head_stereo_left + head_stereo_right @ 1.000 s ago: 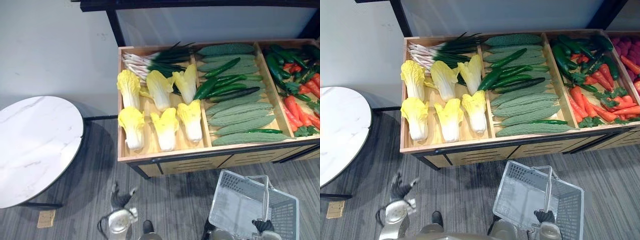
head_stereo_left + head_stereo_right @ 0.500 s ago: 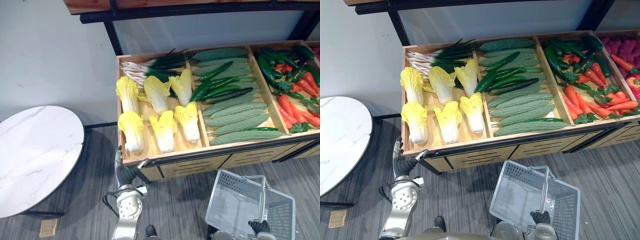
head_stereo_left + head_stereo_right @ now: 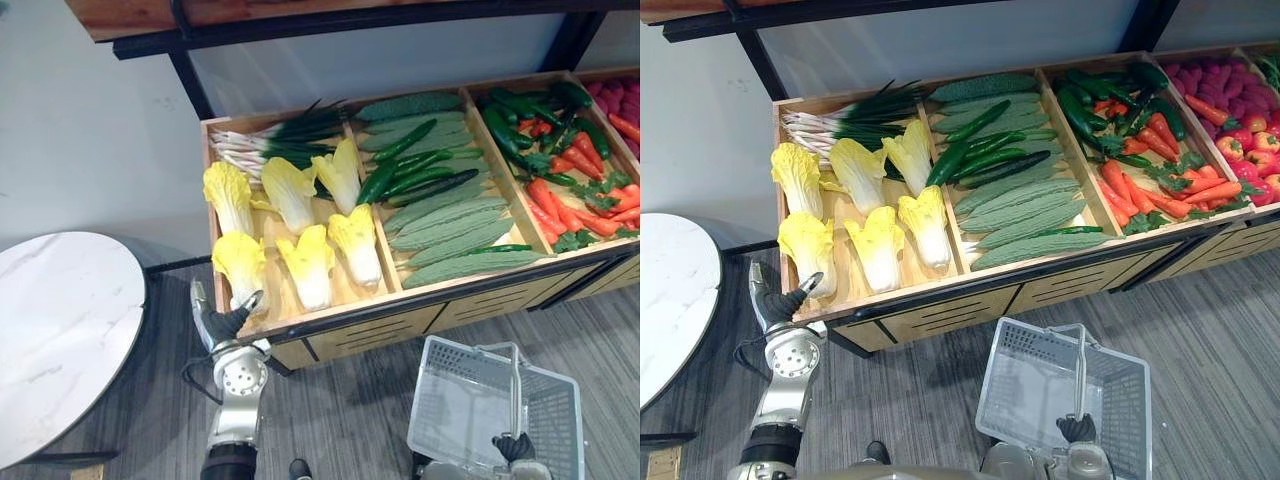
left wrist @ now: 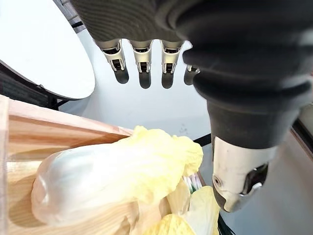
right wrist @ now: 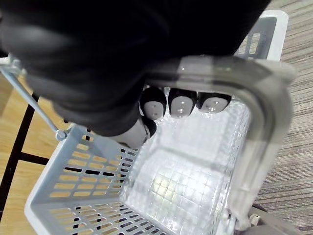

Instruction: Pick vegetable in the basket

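Up from floor level, the left hand [image 3: 222,322] now sits at the front left corner of the wooden stand [image 3: 372,333], fingers straight and spread, holding nothing, just beside the nearest cabbage [image 4: 107,176].

One long stand holds compartments side by side. One round white marble table [image 3: 60,330] stands to its left. One grey perforated basket [image 3: 440,372] hangs below the stand's front, nothing in it; the right hand [image 3: 514,446] has its fingers [image 5: 182,105] curled round the handle [image 5: 254,117].

The leftmost compartment holds six napa cabbages [image 3: 308,265] in two rows of three, with one bunch of spring onions [image 3: 285,140] behind. Each cabbage has a pale white base and crinkled yellow leaf tips. The next compartment holds bumpy bitter gourds [image 3: 450,225] and smooth dark cucumbers [image 3: 415,180], too overlapped to count. Carrots [image 3: 550,200] and green peppers [image 3: 505,135] fill the one after.
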You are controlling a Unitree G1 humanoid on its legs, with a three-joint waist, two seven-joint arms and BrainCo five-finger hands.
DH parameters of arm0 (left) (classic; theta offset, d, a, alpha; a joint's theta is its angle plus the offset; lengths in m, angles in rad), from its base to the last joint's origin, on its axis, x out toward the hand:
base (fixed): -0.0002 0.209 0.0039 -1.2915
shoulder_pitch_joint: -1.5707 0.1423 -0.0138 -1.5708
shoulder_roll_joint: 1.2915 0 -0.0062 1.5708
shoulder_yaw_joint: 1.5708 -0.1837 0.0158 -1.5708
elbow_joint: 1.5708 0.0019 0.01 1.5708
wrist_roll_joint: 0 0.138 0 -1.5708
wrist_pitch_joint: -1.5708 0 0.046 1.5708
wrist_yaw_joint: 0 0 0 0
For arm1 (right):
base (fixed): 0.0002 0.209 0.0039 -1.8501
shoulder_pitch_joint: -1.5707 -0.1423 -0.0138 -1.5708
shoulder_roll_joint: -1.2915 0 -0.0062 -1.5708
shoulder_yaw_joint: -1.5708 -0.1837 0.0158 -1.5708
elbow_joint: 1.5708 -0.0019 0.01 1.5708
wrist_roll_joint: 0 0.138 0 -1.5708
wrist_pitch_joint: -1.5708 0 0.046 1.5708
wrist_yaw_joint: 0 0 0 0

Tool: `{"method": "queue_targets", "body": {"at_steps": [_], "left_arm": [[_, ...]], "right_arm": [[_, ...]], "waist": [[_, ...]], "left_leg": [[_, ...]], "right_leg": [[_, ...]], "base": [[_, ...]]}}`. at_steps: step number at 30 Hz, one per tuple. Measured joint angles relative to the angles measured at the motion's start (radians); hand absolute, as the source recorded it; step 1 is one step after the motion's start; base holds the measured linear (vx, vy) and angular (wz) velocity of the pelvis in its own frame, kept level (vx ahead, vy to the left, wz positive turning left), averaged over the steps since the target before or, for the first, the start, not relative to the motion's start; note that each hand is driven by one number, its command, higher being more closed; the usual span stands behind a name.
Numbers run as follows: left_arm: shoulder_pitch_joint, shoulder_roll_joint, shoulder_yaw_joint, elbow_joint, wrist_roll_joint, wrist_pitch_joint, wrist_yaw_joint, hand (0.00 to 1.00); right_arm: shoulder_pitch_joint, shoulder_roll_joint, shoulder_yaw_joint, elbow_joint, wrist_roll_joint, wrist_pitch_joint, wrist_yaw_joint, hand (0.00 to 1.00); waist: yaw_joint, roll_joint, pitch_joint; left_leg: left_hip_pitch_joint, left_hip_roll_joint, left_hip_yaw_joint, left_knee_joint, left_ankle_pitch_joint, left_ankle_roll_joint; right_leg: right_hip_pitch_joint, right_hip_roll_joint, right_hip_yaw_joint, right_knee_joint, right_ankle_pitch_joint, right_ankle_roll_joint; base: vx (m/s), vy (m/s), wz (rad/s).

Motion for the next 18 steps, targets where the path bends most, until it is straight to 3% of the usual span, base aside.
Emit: {"method": "queue_targets", "body": {"at_steps": [6,18], "left_arm": [[-0.029,0.019,0.02,0.03,0.001,0.033,0.021,0.0],[-0.071,0.027,0.035,0.106,0.001,0.056,0.022,0.0]], "right_arm": [[-0.003,0.0,0.029,-0.011,-0.01,-0.002,0.001,1.0],[-0.007,0.0,0.051,-0.016,-0.01,-0.003,0.001,1.0]], "waist": [[-0.001,-0.012,-0.001],[0.0,-0.029,0.004]], "left_leg": [[-0.001,-0.005,0.015,-0.001,-0.004,0.001],[-0.005,-0.008,0.038,-0.001,-0.007,0.0]], "right_leg": [[-0.012,-0.001,0.017,-0.006,0.007,-0.001],[-0.033,-0.001,0.039,-0.008,0.016,-0.001]], "base": [[0.01,-0.009,-0.09],[-0.01,-0.011,-0.05]]}}
